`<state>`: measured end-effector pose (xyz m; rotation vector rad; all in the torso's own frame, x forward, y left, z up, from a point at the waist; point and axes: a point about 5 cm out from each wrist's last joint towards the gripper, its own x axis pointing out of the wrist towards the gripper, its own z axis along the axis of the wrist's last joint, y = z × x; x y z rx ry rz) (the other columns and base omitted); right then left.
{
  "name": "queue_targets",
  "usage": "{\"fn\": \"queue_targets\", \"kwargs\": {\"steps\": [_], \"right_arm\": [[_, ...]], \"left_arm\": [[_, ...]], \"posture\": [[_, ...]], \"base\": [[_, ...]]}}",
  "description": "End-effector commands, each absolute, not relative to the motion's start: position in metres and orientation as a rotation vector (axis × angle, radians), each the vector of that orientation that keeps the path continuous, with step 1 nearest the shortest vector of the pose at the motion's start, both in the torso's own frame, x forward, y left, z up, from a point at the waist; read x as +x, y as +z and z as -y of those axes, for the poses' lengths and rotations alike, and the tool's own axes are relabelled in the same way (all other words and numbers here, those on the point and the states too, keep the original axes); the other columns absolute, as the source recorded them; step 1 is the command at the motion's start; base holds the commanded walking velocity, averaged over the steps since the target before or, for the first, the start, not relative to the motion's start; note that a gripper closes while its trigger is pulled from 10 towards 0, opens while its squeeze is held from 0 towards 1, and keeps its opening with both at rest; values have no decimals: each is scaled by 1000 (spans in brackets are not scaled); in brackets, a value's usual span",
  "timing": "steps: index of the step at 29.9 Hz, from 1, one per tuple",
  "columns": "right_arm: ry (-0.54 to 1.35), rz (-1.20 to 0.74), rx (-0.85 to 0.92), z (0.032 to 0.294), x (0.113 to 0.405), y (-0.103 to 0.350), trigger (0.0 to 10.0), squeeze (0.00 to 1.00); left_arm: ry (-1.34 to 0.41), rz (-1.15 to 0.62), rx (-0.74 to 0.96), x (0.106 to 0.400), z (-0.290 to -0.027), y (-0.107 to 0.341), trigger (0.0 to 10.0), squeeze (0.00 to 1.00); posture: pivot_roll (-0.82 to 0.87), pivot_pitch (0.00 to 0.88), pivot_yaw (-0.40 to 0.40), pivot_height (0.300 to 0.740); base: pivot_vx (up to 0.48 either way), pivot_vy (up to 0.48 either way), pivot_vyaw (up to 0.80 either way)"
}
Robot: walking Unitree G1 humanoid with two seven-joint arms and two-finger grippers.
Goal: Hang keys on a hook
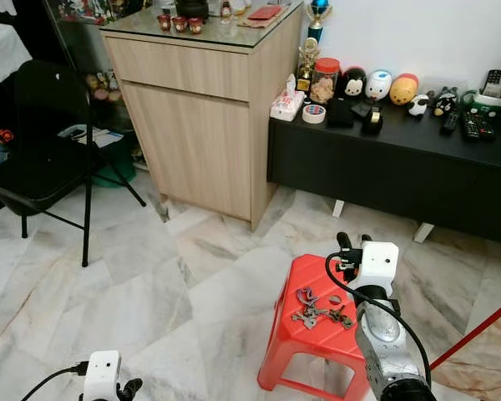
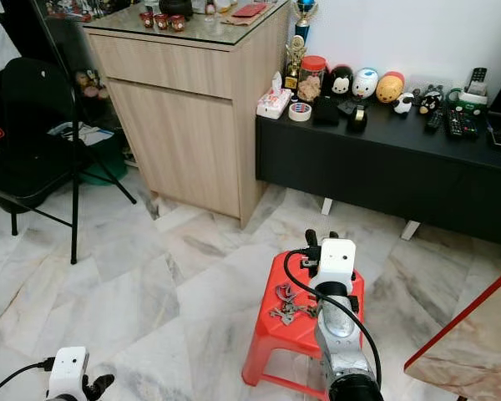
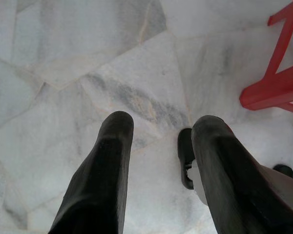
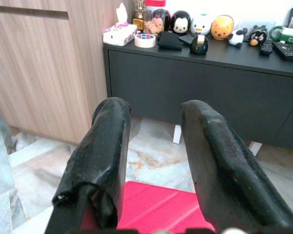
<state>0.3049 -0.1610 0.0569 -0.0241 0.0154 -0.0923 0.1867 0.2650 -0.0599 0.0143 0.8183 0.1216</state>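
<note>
Left eye view: a marble-tiled floor (image 1: pixel 134 276) is seen from above, with furniture along the far wall.
Keys: a bunch of keys (image 1: pixel 321 309) is seen lying loose on the seat of a red plastic stool (image 1: pixel 294 330), untouched by either gripper.
Right gripper: the right gripper (image 4: pixel 154 146) is held above the far part of the stool, beyond the keys and beside them. Its two black fingers are spread apart, and nothing is gripped between them.
Left gripper: the left gripper (image 3: pixel 158 141) is held low over the bare floor, well apart from the stool. Its fingers are parted, with nothing held.
Behind the stool: a light wooden cabinet (image 1: pixel 200 117) is placed to the left, with a low black sideboard (image 1: pixel 401 163) touching its right side.
On the sideboard: a tissue box (image 4: pixel 119 34), a roll of tape (image 4: pixel 145 40), round toy figures (image 1: pixel 379 85) and remote controls (image 1: pixel 476 121) are set out.
Far left: a black folding chair (image 1: pixel 42 150) is placed on the floor.
</note>
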Motion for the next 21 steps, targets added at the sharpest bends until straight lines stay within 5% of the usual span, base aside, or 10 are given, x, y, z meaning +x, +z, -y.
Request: {"fn": "queue_targets", "kwargs": {"steps": [1, 14, 16, 17, 21], "right_arm": [[-108, -1, -6, 162, 305, 59, 10000, 0], [-164, -14, 21, 166, 295, 52, 10000, 0], [-171, 3, 30, 167, 294, 55, 10000, 0], [-229, -9, 83, 179, 287, 52, 10000, 0], [-109, -37, 15, 162, 288, 46, 10000, 0]], "left_arm": [[123, -835, 19, 181, -266, -62, 10000, 0], [104, -840, 23, 181, -270, -61, 10000, 0], [75, -827, 18, 182, -269, -60, 10000, 0], [60, -857, 76, 183, -270, -60, 10000, 0], [137, -823, 41, 185, -275, -57, 10000, 0]], "posture": [[32, 0, 18, 740], [-50, 0, 61, 740], [6, 0, 14, 740], [164, 0, 15, 740], [145, 0, 28, 740]], "base": [[0, 0, 0], [0, 0, 0], [0, 0, 0], [0, 0, 0], [0, 0, 0]]}}
